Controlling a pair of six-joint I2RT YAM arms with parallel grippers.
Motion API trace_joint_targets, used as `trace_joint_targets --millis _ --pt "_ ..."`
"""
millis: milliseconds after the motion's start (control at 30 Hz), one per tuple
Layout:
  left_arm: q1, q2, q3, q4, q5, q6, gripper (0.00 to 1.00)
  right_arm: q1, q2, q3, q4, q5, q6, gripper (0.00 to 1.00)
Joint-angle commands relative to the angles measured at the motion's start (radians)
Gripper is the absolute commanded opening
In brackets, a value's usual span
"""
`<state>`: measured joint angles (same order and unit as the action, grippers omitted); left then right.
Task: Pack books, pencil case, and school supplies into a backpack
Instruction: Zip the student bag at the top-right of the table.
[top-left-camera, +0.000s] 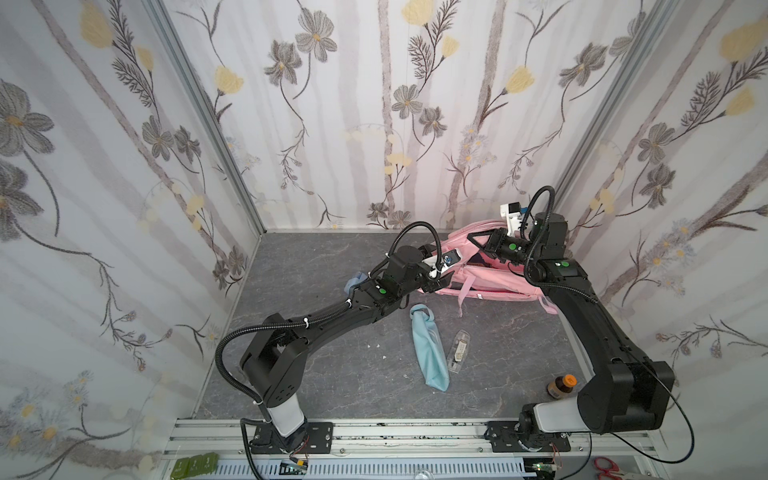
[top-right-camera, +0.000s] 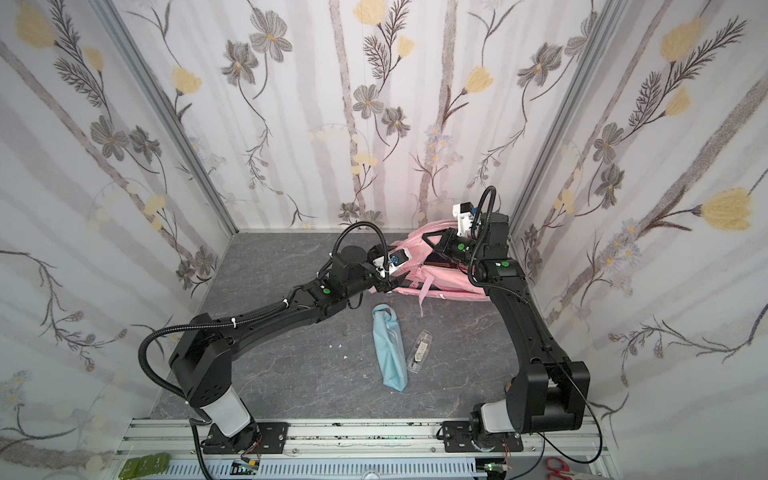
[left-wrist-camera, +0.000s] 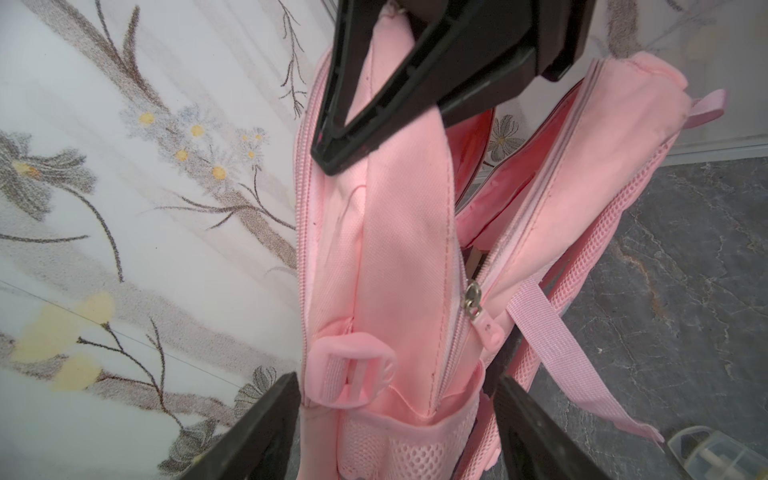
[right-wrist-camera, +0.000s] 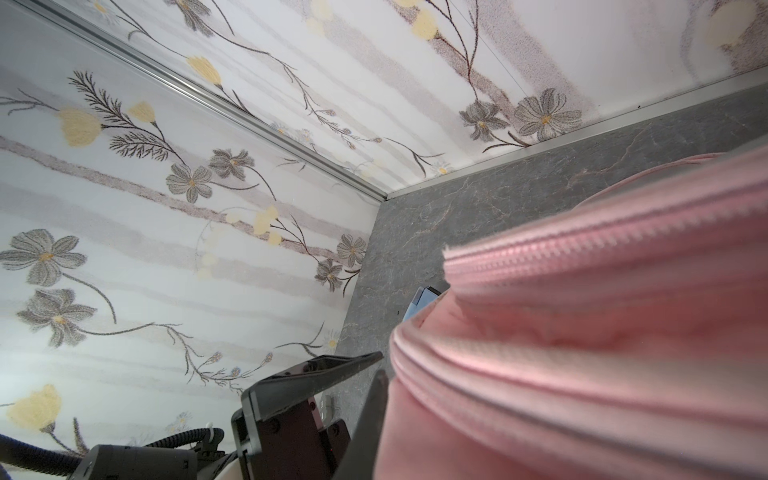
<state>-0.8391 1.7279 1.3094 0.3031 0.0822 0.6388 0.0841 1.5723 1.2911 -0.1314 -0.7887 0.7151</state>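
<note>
The pink backpack lies at the back right, its main zip open. My right gripper is shut on the edge of the upper flap and holds it up, as the left wrist view also shows. A dark book cover shows inside the opening. My left gripper is open, its fingers straddling the backpack's mesh-pocket side. The light-blue pencil case and a clear oblong case lie on the floor in front. A pale-blue boxy item sits behind my left arm.
A brown bottle with an orange cap stands by the right arm's base. Flowered walls close in on three sides, and the backpack lies close to the back right corner. Red scissors lie beyond the front rail. A loose pink strap hangs down.
</note>
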Motion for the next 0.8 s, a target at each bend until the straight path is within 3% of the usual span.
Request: trace_joint_targets --millis 0,367,467,767 --pt "-0.010 0.020 -0.011 0.077 0.025 0.048 0.72 0.002 0.002 0.016 0.088 -0.083 0.034 0.00" --pt "-0.009 0.129 0.066 0.074 0.022 0.056 0.65 0.002 -0.005 0.015 0.077 -0.099 0.045 0.00" --pt "-0.007 0.154 0.072 0.071 0.020 0.056 0.49 0.000 -0.003 0.016 0.101 -0.121 0.068 0.00" --pt "-0.003 0.199 0.045 0.097 -0.066 0.092 0.46 -0.016 -0.006 0.019 0.122 -0.152 0.101 0.00"
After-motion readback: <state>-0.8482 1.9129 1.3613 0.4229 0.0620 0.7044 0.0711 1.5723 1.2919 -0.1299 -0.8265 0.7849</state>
